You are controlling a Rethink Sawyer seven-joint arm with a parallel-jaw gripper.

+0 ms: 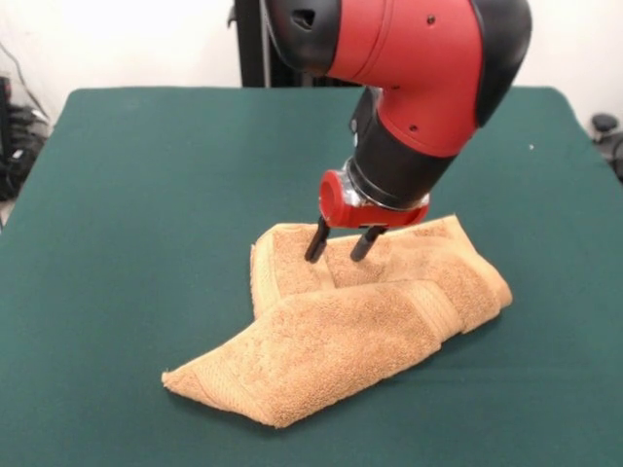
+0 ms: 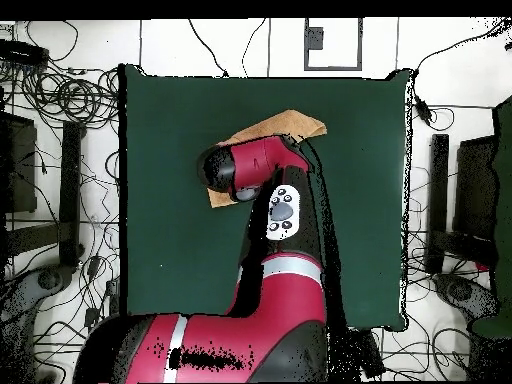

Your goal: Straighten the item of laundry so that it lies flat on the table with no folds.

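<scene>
The golden-tan towel lies folded and bunched on the dark green table, near the front of it in the front view. One flap is folded over toward the near left, with a paler band across it. My gripper is tilted over the towel's far part, its two dark fingers spread apart with their tips at the cloth. In the overhead view the arm covers most of the towel, and the gripper itself is hidden under the arm's wrist.
Monitors, cables and stands ring the table on the floor in the overhead view. The red arm reaches across the table from its base at the bottom of that view.
</scene>
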